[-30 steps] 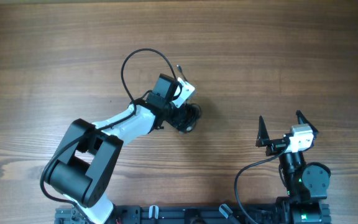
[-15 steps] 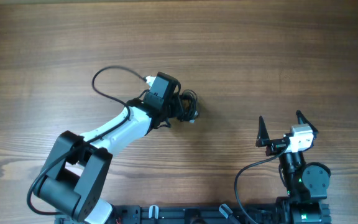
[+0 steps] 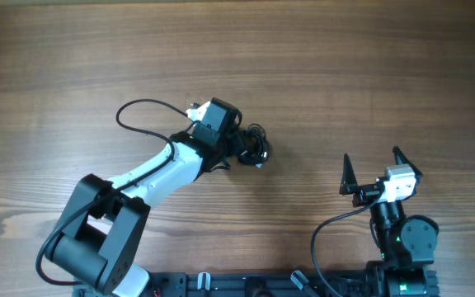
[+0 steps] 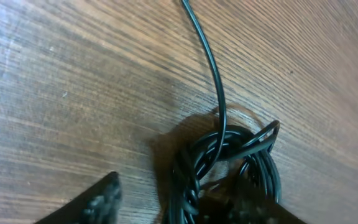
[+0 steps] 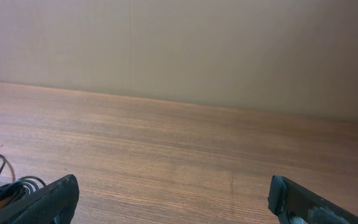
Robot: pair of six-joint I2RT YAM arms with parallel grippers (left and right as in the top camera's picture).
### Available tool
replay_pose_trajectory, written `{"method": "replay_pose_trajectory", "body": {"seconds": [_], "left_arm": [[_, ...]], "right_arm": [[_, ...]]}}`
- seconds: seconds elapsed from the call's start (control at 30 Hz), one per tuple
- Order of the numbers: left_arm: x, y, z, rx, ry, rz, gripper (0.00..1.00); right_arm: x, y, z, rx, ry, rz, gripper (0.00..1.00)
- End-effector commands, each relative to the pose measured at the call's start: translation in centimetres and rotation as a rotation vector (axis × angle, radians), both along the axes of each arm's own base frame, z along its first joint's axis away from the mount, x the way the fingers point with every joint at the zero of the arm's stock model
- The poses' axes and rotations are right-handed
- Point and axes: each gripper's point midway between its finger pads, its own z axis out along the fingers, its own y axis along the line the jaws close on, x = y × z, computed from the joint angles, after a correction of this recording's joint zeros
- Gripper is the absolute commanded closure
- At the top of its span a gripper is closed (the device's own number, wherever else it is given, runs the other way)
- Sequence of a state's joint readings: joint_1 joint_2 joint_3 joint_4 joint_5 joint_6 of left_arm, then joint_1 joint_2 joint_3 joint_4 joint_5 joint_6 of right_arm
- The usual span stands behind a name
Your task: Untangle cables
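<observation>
Wood-grain desk, bare wall behind. Far left: the left arm's own wiring arcs up to its tool. Centre-left: cables lie bunched in a tight coil on the desk, under the left tool. Its jaws stand parted, one finger clear of the coil; nothing clamped. Right: right tool spread wide, empty, well apart from the coil. Judgement: pinch a single outer loop, not the whole bunch, and draw it out while the other tool pins the coil.
</observation>
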State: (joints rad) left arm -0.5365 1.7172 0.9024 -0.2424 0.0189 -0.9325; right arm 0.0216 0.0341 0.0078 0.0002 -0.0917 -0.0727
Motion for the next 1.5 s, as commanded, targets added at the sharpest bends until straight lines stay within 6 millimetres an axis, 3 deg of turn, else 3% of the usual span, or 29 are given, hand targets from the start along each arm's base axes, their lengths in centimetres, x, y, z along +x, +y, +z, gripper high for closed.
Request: {"method": "replay_pose_trajectory", "body": {"seconds": [0.0, 0.23, 0.3, 0.37, 0.43, 0.57, 0.67, 0.7, 0.77, 0.9, 1.0, 1.13, 1.23, 1.33, 1.47], "left_arm": [[0.2, 0.1, -0.2, 0.026, -0.011, -0.005, 0.45], [-1.2, -0.7, -3.2, 0.021, 0.085, -0.043, 0.46], [-1.5, -0.8, -3.9, 0.029, 0.099, -0.048, 0.56], [-1.8, -1.0, -4.1, 0.034, 0.105, -0.057, 0.8], [-1.8, -1.1, -4.1, 0.035, 0.103, -0.061, 0.96], [-1.4, -0.6, -3.6, 0.069, 0.067, -0.111, 0.96], [-1.4, 0.1, -1.7, 0.07, 0.05, -0.122, 0.96], [-1.3, 0.5, 0.3, 0.062, 0.016, -0.13, 0.96], [-1.2, 0.6, 2.4, 0.048, -0.025, -0.145, 0.96], [-1.8, -0.8, 8.3, -0.054, -0.153, -0.249, 0.96], [-2.3, -1.3, 11.4, -0.111, -0.222, -0.283, 0.96], [-3.4, -2.0, 14.1, -0.186, -0.265, -0.319, 0.96], [-3.8, -2.4, 14.5, -0.217, -0.259, -0.34, 0.96], [-3.9, -2.4, 14.1, -0.239, -0.221, -0.295, 0.96], [-3.6, -2.2, 14.0, -0.264, -0.192, -0.224, 0.96]], "right_arm": [[0.0, -0.3, -0.1, -0.006, 0.001, -0.014, 0.0], [0.0, -0.3, -0.1, -0.006, 0.0, -0.014, 0.0], [0.0, -0.3, -0.1, -0.006, 0.001, -0.014, 0.0], [0.0, -0.3, -0.1, -0.006, 0.001, -0.014, 0.0], [0.1, -0.3, -0.1, -0.006, 0.001, -0.015, 0.0], [0.0, -0.3, -0.1, -0.006, 0.001, -0.014, 0.0], [0.0, -0.3, -0.1, -0.006, 0.001, -0.014, 0.0], [0.0, -0.3, -0.1, -0.006, 0.001, -0.014, 0.0], [0.0, -0.3, -0.1, -0.006, 0.001, -0.014, 0.0], [0.0, -0.3, -0.1, -0.006, -0.001, -0.014, 0.0], [0.1, -0.5, -0.1, -0.012, 0.0, -0.026, 0.0], [0.1, -0.4, -0.1, -0.006, 0.001, -0.025, 0.0], [0.0, 0.0, 0.0, 0.012, 0.001, -0.003, 0.0], [-0.2, 1.6, 0.2, 0.217, 0.026, 0.087, 0.0], [-1.4, 5.2, 0.4, 0.896, 0.23, 0.277, 0.0]]}}
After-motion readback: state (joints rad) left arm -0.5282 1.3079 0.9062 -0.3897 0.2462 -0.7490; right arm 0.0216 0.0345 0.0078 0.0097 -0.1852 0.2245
